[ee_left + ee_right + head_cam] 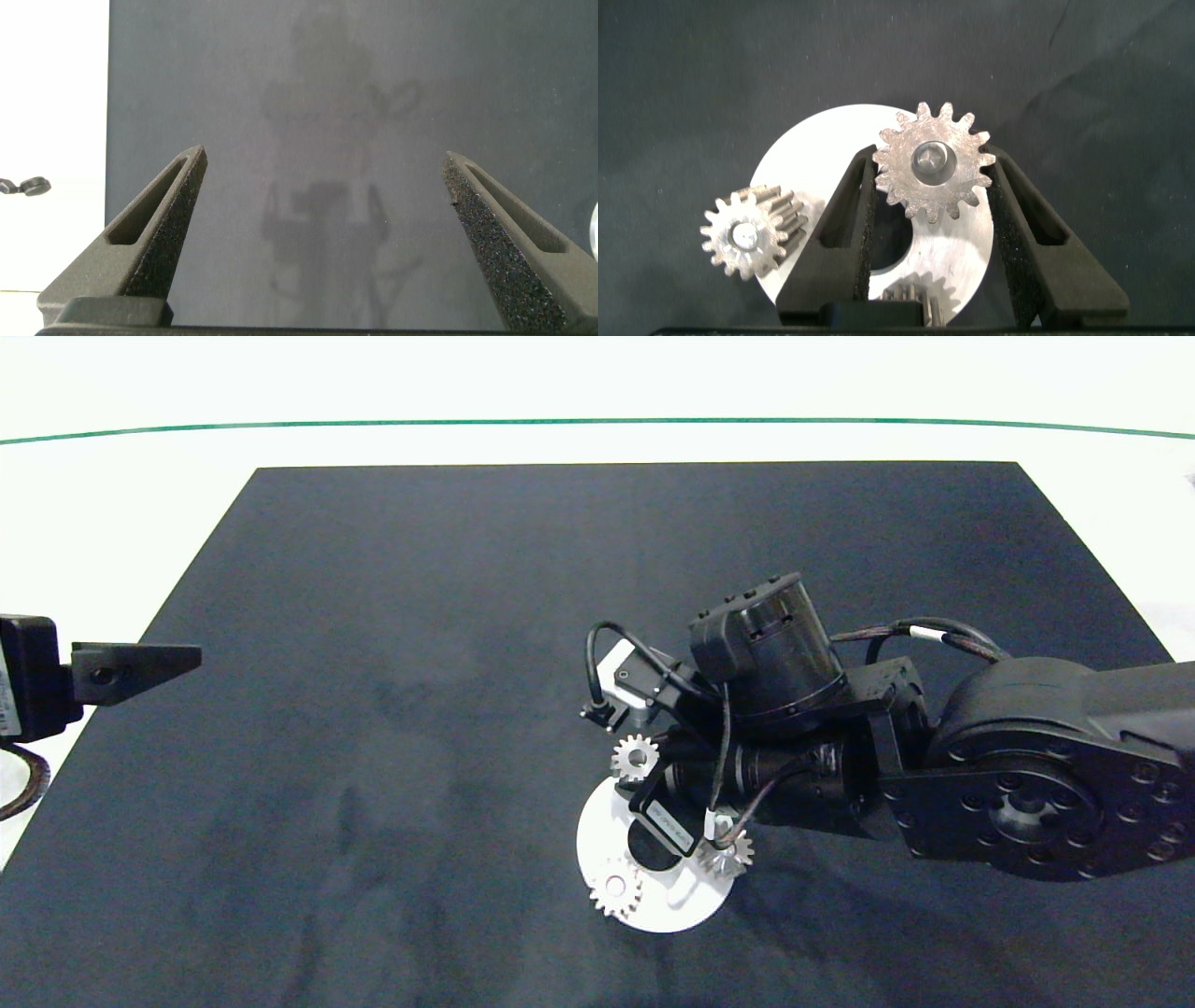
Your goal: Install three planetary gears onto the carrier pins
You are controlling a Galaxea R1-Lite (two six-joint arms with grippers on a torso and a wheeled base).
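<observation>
A white disc (pixel 596 840) (pixel 808 159) lies on the dark mat. My right gripper (pixel 930 161) reaches over it, shut on a planetary gear (pixel 932 173) (pixel 635 757) at the disc's far rim, one finger on each side of its teeth. A carrier pin (pixel 931 160) shows through that gear's centre hole. A second gear (pixel 752 231) (pixel 614 891) sits on a pin at the disc's near-left rim. The third gear (pixel 729 855) (pixel 906 297) is at the right rim, mostly hidden by the gripper. My left gripper (pixel 322 173) (pixel 140 667) hangs open at the mat's left edge.
The dark mat (pixel 420 709) covers most of the white table (pixel 112 504). A green line (pixel 597 421) runs across the table at the far side. The right arm (pixel 1027 775) covers the mat to the right of the disc.
</observation>
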